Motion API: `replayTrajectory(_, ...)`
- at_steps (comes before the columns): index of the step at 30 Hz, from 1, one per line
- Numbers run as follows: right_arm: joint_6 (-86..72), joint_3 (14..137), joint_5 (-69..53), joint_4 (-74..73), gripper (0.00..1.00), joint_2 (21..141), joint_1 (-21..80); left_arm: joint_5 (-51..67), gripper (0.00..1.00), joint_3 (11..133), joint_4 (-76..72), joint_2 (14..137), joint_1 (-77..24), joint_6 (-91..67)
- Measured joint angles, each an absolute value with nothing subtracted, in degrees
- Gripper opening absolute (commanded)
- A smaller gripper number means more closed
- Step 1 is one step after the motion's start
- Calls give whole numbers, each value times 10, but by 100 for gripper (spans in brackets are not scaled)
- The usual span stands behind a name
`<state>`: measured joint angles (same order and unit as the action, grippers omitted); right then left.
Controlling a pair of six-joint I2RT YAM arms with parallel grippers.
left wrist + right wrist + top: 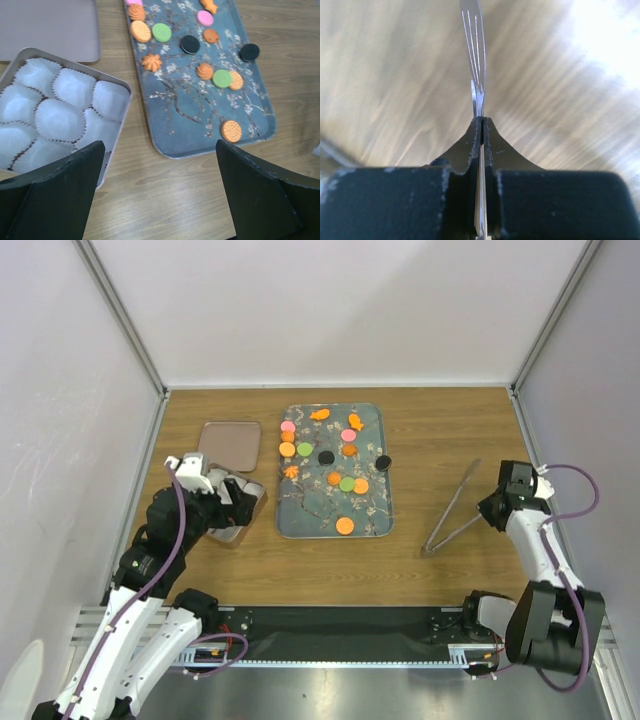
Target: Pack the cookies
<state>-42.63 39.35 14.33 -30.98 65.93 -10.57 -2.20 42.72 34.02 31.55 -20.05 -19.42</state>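
Note:
Several cookies [344, 525] in orange, pink, green and black lie spread on the blue-grey floral tray [310, 512]. In the left wrist view they show as round discs and a star [231, 131] on the tray [190, 110]. My left gripper [243, 502] is open and empty; in its own view [160, 150] it hangs over bare wood between the tin and the tray's near corner. My right gripper [495, 508] is shut on metal tongs [455, 508]. In the right wrist view the jaws [481, 120] pinch one tong blade [476, 50], which points away.
A square metal tin [243, 523] holding several white paper cups [60, 120] stands left of the tray. Its brownish-pink lid [230, 445] lies flat behind it, also in the left wrist view [50, 25]. White walls close in the table on three sides.

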Motion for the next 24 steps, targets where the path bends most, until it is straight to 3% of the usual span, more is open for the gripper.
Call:
replayTrajectory(5,-393,412,48,-297,0,604,-86,37,100,427,331,320,-201,-194)
replayTrajectory(9,-390,455,-40,-261,0,588,6,149,100,422,275,348,-201,-220)
replayTrajectory(15,-415,563,-111,-190,0,649,196,311,100,385,126,403,-201,-318)
replayTrajectory(24,-484,653,-158,-94,0,763,313,424,100,373,-77,441,-201,-457)
